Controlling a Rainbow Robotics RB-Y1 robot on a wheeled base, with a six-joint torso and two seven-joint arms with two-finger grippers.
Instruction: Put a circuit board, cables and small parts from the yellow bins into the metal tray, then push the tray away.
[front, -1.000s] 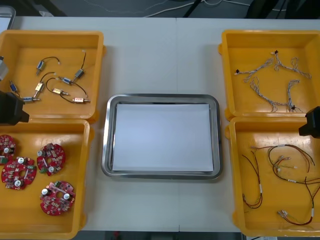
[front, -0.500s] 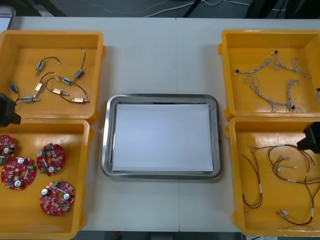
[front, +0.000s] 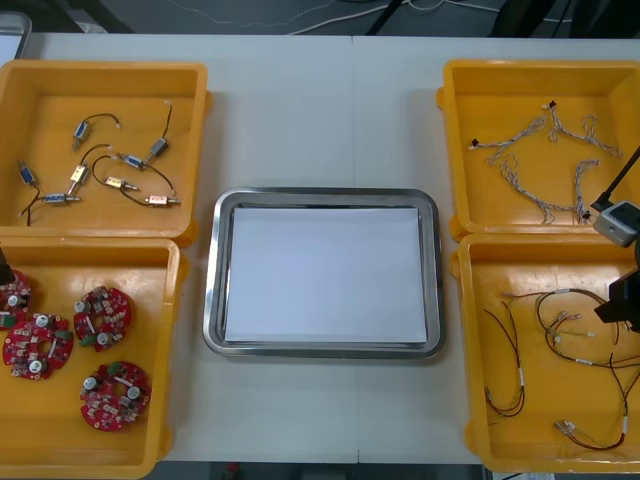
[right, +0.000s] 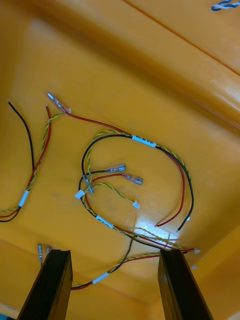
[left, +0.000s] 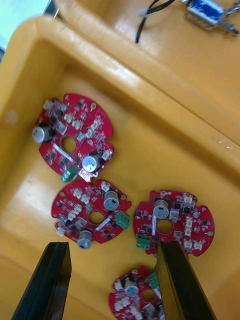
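Both pairs released; boards (front: 100, 318) lie by the left jaws.
We see one board (left: 92, 217) just ahead of their gap; cables (right: 144, 141) sprawl before the right jaws.

On my front view the right gripper (front: 622, 300) is cropped by the edge, as is the near right yellow plastic bin (front: 470, 350). On my left wrist camera a fourth round red circuit board (left: 132, 295) runs off the frame, partly behind a black finger (left: 180, 285). The right wrist camera clips a twisted blue and white cable (right: 223, 5).
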